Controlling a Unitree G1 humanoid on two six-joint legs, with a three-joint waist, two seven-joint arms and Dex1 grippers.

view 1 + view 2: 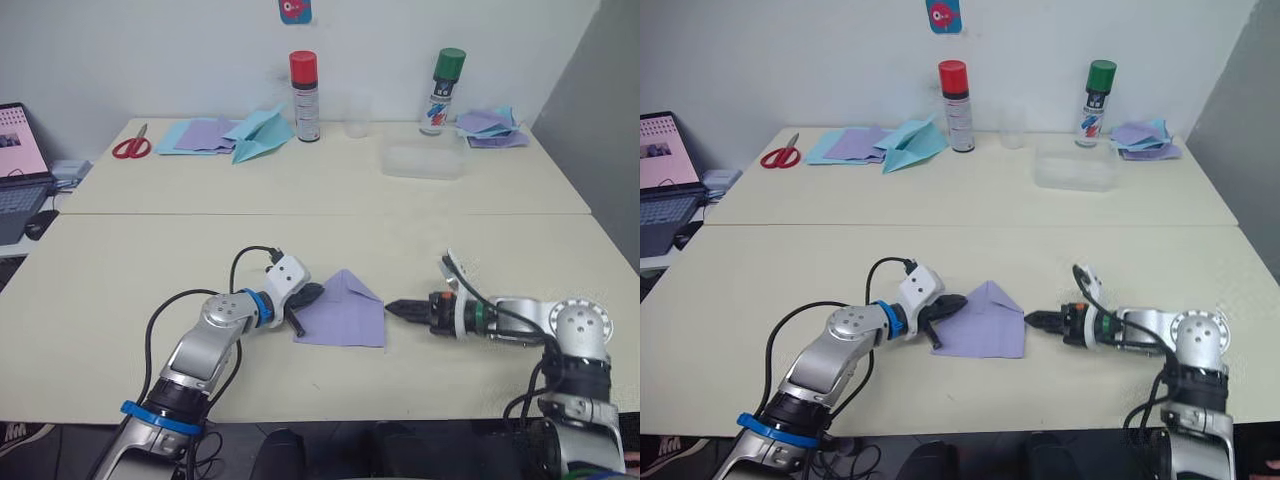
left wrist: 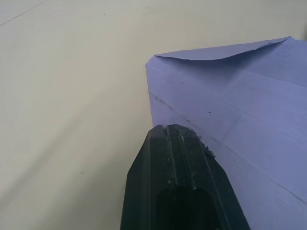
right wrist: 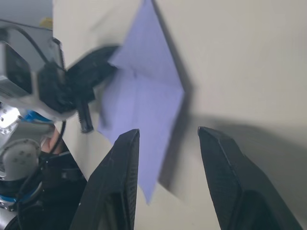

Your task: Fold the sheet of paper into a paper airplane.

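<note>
Left eye view: left hand point(image 1: 303, 297) pins sheet of paper point(image 1: 343, 313).

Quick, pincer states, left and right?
Left pincer: shut, tips at the edge of the sheet of paper.
Right pincer: open, holding nothing, just short of the sheet.

No word, brand or number can be read anywhere. The green-capped spray can point(image 1: 441, 92) carries a white label with dark print (too small to make out), the red-capped spray can point(image 1: 304, 96) likewise, and the laptop screen point(image 1: 19, 142) shows unreadable content.
</note>
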